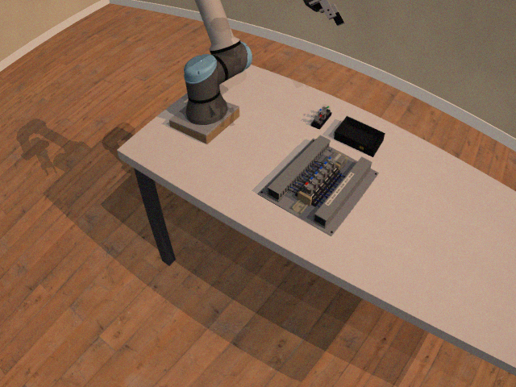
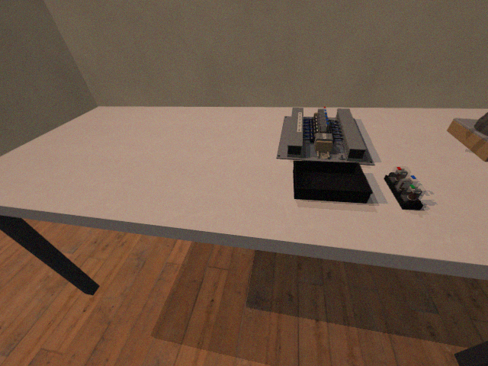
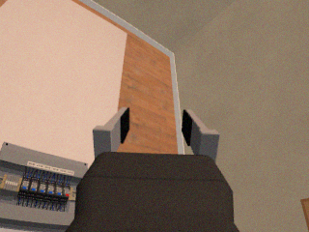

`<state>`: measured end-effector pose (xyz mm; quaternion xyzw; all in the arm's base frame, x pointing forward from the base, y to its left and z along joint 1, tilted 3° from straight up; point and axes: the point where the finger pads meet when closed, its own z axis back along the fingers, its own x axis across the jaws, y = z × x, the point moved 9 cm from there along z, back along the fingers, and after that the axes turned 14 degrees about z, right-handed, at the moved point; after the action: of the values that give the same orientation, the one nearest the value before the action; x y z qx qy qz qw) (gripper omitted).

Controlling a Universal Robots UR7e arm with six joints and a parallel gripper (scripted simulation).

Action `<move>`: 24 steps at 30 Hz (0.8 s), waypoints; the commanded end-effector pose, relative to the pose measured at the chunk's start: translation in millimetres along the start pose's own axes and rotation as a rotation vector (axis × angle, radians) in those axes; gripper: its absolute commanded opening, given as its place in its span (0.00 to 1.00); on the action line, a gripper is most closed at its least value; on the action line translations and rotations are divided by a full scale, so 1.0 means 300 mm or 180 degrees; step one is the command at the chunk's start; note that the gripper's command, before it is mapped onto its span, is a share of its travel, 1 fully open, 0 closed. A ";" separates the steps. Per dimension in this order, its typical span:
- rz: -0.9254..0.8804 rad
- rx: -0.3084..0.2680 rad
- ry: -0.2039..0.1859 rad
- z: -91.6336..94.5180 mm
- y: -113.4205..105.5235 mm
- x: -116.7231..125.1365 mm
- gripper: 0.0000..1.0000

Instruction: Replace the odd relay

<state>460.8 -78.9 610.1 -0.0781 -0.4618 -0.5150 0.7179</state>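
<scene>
Odd relay (image 1: 307, 184): you will find it in the row on the panel, right of center in the top view; its button is red while the others in the row show blue. It sits at the lower-left end of that row.
Row (image 1: 322, 175): the relays stand between two gray ducts, running from lower left to upper right in the top view. In the exterior view the red button (image 2: 324, 107) shows at the row's far end.
Panel (image 1: 268, 195): a gray plate lying flat on the table, a duct along each long side.
Spares (image 2: 406, 184): three relays stand on a small black holder in the right part of the exterior view, with buttons red (image 2: 399, 168), blue (image 2: 412, 177) and green (image 2: 412, 186). You can see the holder just beside the tray and near the panel.
Tray (image 1: 358, 135): a black box touching or just beside the panel's upper-right end in the top view; you cannot see into it well enough to judge its contents.
Gripper (image 1: 330, 12): at the top edge of the top view, high above the table and well apart from every part. In the wrist view its fingers stand spread to their full width with only floor and wall between them; it grips nothing.
Arm base (image 1: 216, 132): a wooden block at the table's upper-left corner in the top view.
</scene>
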 end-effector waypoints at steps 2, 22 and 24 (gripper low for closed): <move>0.0419 0.0054 0.0376 0.001 -0.003 0.034 1.00; 0.1047 0.0129 0.0938 -0.010 0.002 0.085 1.00; 0.1047 0.0129 0.0938 -0.010 0.002 0.085 1.00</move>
<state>461.8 -93.5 624.8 -0.0664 -0.3654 -0.4077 0.8342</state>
